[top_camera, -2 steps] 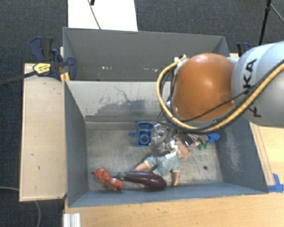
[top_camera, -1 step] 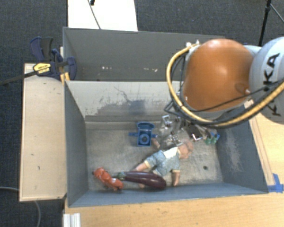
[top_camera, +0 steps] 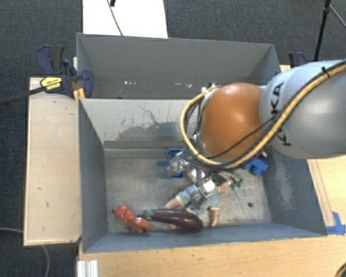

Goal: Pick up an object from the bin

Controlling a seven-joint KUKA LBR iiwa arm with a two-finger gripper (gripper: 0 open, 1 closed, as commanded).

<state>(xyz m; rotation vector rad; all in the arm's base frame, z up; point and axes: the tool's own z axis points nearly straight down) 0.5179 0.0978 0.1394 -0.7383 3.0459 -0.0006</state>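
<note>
1. The arm reaches in from the right. Its orange cover (top_camera: 233,120) and looped cables (top_camera: 190,126) hang over the middle of the grey bin (top_camera: 92,172) and hide some of the floor beneath
2. The gripper (top_camera: 197,194) sits low, close to the floor and towards the front wall, in among a small huddle of things. From here I cannot tell whether it is released or clenched, or whether it has anything
3. Nearest it is a doll in light blue clothing, just below the gripper, and in front of the doll is a dark purple aubergine-shaped toy (top_camera: 176,219), lying flat along the front wall. I'd judge that the likeliest pick
4. A leg of the doll lies just beside the aubergine's right end, and a red-orange toy (top_camera: 130,217) is near its left end
5. One blue piece (top_camera: 172,154) lies behind the gripper and another blue piece (top_camera: 257,167) is off to the right, by the arm
6. With everything crowded at the front wall, I reckon there is little room on that side for a clean descent
</note>
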